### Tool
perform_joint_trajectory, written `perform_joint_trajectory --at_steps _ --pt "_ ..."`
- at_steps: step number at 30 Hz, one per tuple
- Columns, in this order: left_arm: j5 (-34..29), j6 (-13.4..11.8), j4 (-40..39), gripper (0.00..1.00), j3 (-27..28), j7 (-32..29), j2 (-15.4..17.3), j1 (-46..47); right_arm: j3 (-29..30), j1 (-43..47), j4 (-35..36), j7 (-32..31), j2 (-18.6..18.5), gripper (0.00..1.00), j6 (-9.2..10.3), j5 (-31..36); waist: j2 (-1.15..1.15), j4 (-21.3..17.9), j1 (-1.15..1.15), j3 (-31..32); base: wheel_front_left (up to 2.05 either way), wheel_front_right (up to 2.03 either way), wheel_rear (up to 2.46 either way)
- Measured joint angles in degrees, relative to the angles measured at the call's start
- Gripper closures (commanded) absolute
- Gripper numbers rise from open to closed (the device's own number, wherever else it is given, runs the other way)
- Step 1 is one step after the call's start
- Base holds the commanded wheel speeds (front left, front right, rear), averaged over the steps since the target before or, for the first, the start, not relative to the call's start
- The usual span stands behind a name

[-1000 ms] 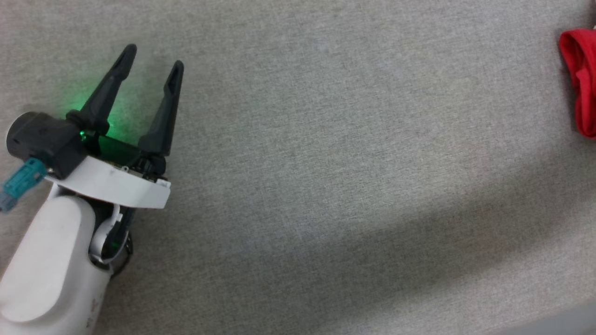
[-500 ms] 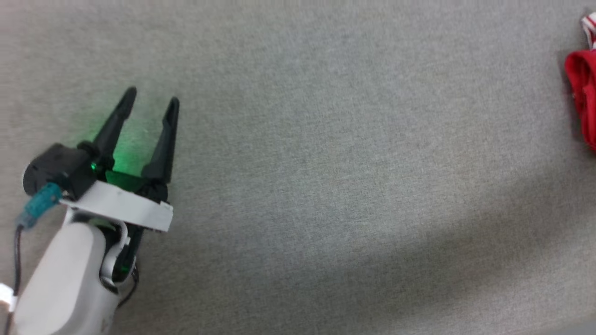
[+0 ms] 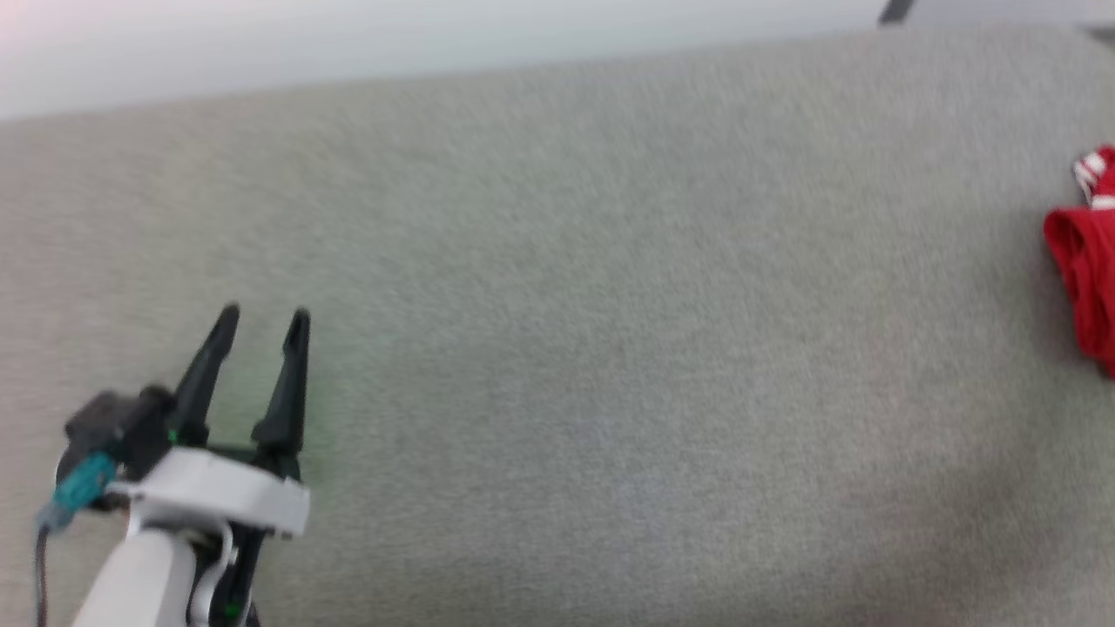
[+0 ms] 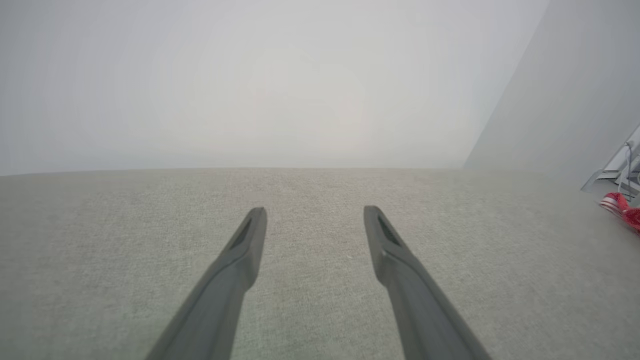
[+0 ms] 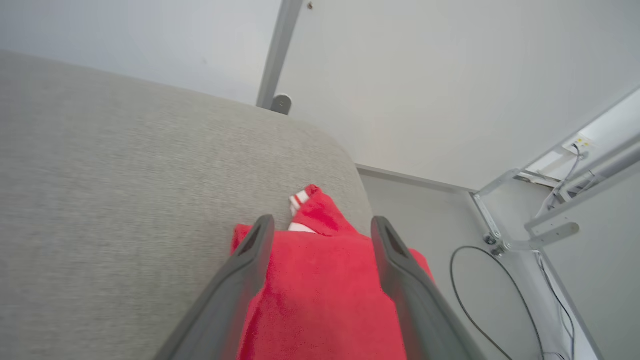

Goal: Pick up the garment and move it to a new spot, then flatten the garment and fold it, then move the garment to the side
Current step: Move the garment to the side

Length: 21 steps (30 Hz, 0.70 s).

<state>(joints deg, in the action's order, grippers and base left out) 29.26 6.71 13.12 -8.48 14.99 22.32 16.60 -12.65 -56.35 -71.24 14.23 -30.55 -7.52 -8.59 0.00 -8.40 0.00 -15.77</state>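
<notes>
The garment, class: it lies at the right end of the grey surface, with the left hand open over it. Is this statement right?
No. The right hand, not the left, is open over the garment, as the right wrist view shows. The left hand is open over bare grey surface, apart from it.

no text, label, brand, number or sign readable in any view. visible part of the garment (image 5: 325,300) plain red with red-and-white stripes at one edge, nothing legible on it.
</notes>
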Motion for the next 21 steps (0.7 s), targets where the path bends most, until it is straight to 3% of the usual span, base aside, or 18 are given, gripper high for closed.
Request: perform_joint_trajectory --at_steps 4,11,21 --pt "0.01 -0.04 -0.85 0.00 2.33 0.00 -0.82 -4.52 0.40 5.36 3.63 0.67 2.56 0.00 0.00 -1.51 0.00 1.77 0.00 4.16 0.00 0.00 0.00" --pt "-0.49 -0.67 -1.85 0.00 5.68 0.00 -1.53 -12.45 3.16 17.31 16.69 0.73 6.83 0.00 0.00 -5.34 0.00 4.79 0.00 11.09 0.00 0.00 0.00" --pt "-1.27 -1.36 -3.96 0.00 10.73 0.00 -2.76 -20.07 6.58 32.52 32.08 0.74 11.20 0.00 0.00 -5.48 0.00 9.55 0.00 17.07 0.00 0.00 0.00"
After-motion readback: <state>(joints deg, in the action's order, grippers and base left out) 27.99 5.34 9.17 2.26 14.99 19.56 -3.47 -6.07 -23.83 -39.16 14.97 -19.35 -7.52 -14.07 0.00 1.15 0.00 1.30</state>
